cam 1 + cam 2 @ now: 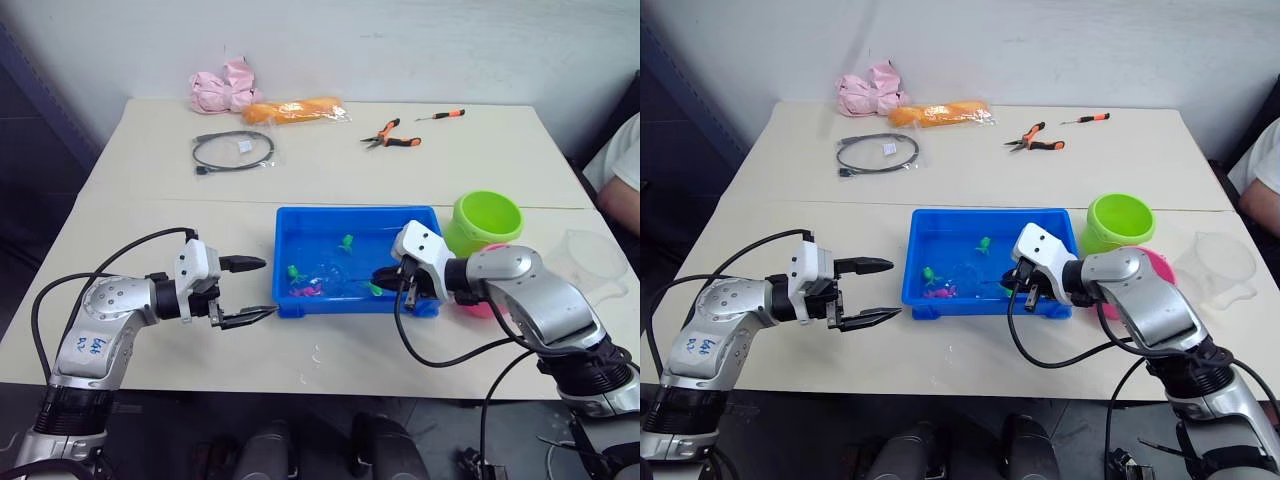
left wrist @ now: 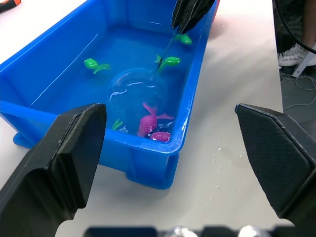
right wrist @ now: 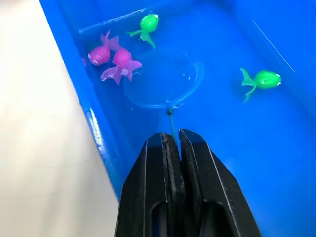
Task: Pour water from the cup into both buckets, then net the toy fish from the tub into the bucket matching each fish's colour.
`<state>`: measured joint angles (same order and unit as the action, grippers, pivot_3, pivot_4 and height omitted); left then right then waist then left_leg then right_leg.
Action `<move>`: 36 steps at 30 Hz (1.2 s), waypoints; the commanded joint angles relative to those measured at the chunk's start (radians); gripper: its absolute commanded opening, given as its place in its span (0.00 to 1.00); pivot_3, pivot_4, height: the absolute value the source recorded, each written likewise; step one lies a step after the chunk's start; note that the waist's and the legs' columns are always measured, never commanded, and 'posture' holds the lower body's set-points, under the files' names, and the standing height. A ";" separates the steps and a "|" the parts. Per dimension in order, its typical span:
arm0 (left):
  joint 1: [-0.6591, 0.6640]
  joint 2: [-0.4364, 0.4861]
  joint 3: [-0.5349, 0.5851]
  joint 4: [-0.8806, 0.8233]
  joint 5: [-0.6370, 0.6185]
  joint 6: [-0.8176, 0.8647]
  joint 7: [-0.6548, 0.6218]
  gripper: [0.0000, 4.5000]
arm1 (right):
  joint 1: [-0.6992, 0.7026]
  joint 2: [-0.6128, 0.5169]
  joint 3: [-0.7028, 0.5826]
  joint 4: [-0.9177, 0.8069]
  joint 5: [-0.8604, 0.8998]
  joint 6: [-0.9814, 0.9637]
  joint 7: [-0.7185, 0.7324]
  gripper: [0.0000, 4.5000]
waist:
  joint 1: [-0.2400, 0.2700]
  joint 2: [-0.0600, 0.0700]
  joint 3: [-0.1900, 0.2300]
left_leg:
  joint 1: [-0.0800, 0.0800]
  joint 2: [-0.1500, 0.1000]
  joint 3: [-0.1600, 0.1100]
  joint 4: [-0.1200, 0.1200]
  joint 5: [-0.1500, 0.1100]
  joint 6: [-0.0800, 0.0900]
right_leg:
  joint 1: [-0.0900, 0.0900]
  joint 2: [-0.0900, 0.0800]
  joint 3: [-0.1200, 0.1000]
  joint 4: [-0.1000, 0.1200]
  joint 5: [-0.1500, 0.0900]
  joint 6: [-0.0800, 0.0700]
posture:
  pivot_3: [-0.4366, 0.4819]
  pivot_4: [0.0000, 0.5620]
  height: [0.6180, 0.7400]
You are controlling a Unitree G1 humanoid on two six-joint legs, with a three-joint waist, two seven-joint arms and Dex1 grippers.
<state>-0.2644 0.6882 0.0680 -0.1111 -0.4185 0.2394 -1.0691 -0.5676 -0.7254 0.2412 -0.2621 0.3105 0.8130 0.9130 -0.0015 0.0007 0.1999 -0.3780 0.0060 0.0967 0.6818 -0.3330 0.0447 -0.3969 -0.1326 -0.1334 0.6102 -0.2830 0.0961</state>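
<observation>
The left gripper (image 1: 245, 291) hovered over the table just left of the tub (image 1: 288, 225), its two black fingers spread wide and holding nothing, pointing right toward the tub's left wall. It took no part in the netting at this moment.

The tub sat near the middle of the table, holding water and the toy fish. Two pink fish (image 3: 112, 60) lay together against the near wall toward the left corner, with a green fish (image 3: 146, 24) just behind them. Another green fish (image 3: 261, 79) floated further back, and more green ones (image 2: 170, 60) lay closer to the right gripper.

The net (image 3: 164, 79) was down in the water, its hoop lying roughly flat. Its handle ran left from the right gripper (image 3: 173, 143), whose fingers were pressed together on it over the tub's near right corner. From those fingers the hoop lay straight ahead along the handle, so the net's long axis ran roughly left to right along the tub. The pink pair sat just beside the hoop's rim, on its near-left side, apparently outside it. The next scoop likely depended on sliding the hoop toward the near wall and under them.

The green bucket (image 1: 486, 222) stood just right of the tub's far right corner. The pink bucket (image 1: 1160, 268) was largely hidden behind the right arm, and the clear cup (image 1: 1214, 264) rested further right.
</observation>
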 commanded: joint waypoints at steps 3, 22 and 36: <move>0.020 0.011 0.020 -0.043 -0.006 -0.012 0.008 0.99 | -0.007 0.003 -0.047 -0.040 0.047 0.034 0.004 0.00 | 0.000 0.000 0.000 | 0.000 0.000 0.000 0.000 0.000 0.000 | 0.000 0.000 0.000 0.000 0.000 0.000 | 0.48 0.27 1.00; 0.048 0.020 0.039 -0.063 -0.007 -0.009 0.021 0.99 | -0.071 0.050 0.107 0.060 -0.126 -0.163 0.053 0.00 | -0.002 0.000 0.000 | 0.000 0.000 0.000 0.000 0.000 0.000 | -0.001 0.000 0.000 0.000 0.000 0.000 | 0.48 0.27 1.00; 0.083 0.044 0.056 -0.083 -0.022 -0.003 0.019 0.99 | -0.060 0.032 0.008 0.113 -0.095 -0.147 0.081 0.00 | -0.001 0.000 0.000 | 0.000 0.000 0.000 0.000 0.000 -0.001 | -0.001 0.000 0.000 0.000 0.000 0.000 | 0.48 0.27 1.00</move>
<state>-0.1848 0.7203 0.1026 -0.1569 -0.4242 0.2401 -1.0473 -0.6198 -0.6795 0.2909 -0.1418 0.1956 0.6707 0.9798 -0.0029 0.0007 0.2000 -0.3780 0.0061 0.0968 0.6814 -0.3334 0.0441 -0.3976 -0.1330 -0.1332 0.6102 -0.2830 0.0961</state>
